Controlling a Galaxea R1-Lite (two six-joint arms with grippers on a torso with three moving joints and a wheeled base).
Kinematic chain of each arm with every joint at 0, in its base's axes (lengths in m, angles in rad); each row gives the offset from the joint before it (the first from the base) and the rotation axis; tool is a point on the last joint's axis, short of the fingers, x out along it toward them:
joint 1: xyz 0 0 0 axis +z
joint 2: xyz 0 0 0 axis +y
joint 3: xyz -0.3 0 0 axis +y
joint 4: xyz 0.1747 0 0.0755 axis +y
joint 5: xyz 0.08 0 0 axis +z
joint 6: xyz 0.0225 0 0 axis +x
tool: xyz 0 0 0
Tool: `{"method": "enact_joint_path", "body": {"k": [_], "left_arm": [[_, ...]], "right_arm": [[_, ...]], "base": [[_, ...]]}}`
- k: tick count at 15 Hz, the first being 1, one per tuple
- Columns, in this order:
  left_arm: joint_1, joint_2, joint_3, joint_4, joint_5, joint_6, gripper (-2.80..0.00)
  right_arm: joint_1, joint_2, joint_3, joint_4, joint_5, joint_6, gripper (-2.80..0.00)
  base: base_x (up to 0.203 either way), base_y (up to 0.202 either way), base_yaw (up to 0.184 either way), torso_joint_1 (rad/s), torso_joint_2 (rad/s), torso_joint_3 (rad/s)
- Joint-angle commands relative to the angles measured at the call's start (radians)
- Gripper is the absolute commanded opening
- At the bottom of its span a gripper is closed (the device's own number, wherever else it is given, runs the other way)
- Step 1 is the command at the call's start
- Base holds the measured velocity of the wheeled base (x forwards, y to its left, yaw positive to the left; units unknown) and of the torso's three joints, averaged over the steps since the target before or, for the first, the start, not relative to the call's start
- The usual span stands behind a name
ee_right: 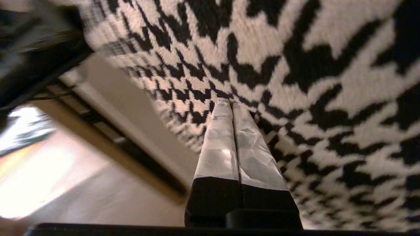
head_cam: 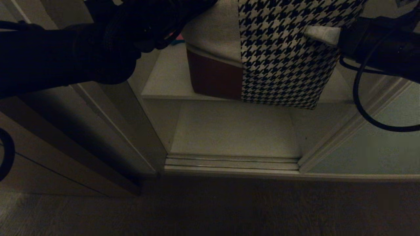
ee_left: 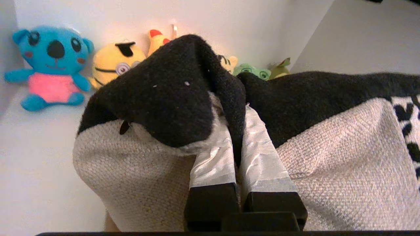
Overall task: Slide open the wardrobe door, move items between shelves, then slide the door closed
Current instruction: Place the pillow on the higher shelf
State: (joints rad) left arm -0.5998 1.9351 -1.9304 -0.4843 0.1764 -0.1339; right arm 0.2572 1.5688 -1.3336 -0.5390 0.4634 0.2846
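Here the left gripper [ee_left: 234, 108] pinches a fold of the cushion [head_cam: 279, 55], which hangs off the upper shelf [head_cam: 164, 78] of the wardrobe; the right gripper [ee_right: 231, 104], fingers pressed together, touches its houndstooth side.

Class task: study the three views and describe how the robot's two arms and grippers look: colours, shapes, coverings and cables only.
Both arms are bulky and black. The left gripper has two black finger bases tapering into fingers wrapped in crinkled silvery-white tape. The right gripper matches: black blocks below, pale taped wedges narrowing to the tips. In the head view a black cable loops below the right arm, whose taped gripper tip shows whitish.
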Motion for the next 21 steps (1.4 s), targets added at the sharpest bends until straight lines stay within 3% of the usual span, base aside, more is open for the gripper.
{"method": "enact_joint_path", "body": {"k": [1,6,8,10,14,19,20,21], "left_arm": [[-0.003,-0.01,-0.001,0.005,0.0,0.011,-2.8],[-0.012,-0.027,-0.001,0.009,-0.009,0.068,-2.8],[-0.016,-0.032,0.0,0.011,0.002,0.171,-2.8],[-0.024,-0.053,0.001,0.05,0.09,0.239,-2.8],[-0.034,-0.077,0.001,0.139,0.109,0.245,-2.8],[-0.044,-0.073,-0.001,0.121,0.117,0.246,-2.8],[-0.045,-0.071,-0.002,0.121,0.117,0.245,0.0],[-0.046,-0.068,-0.001,0.121,0.117,0.244,0.0]], "right_arm": [[0.01,0.034,-0.03,-0.004,-0.04,-0.03,-2.8],[0.008,0.042,-0.046,0.001,-0.043,-0.058,-2.8],[0.002,0.043,-0.047,0.005,-0.042,-0.054,-2.8],[0.0,0.043,-0.044,0.008,-0.042,-0.051,-2.8],[0.0,0.043,-0.044,0.013,-0.035,-0.045,-2.8],[-0.003,0.045,-0.047,0.011,-0.035,-0.045,-2.8],[-0.003,0.047,-0.047,0.01,-0.035,-0.045,-2.8],[-0.003,0.05,-0.047,0.01,-0.035,-0.045,-2.8]], "base": [[0.0,0.0,0.0,0.0,0.0,0.0],[0.0,0.0,0.0,0.0,0.0,0.0],[0.0,0.0,0.0,0.0,0.0,0.0],[0.0,0.0,0.0,0.0,0.0,0.0],[0.0,0.0,0.0,0.0,0.0,0.0],[0.0,0.0,0.0,0.0,0.0,0.0],[0.0,0.0,0.0,0.0,0.0,0.0],[0.0,0.0,0.0,0.0,0.0,0.0]]}}
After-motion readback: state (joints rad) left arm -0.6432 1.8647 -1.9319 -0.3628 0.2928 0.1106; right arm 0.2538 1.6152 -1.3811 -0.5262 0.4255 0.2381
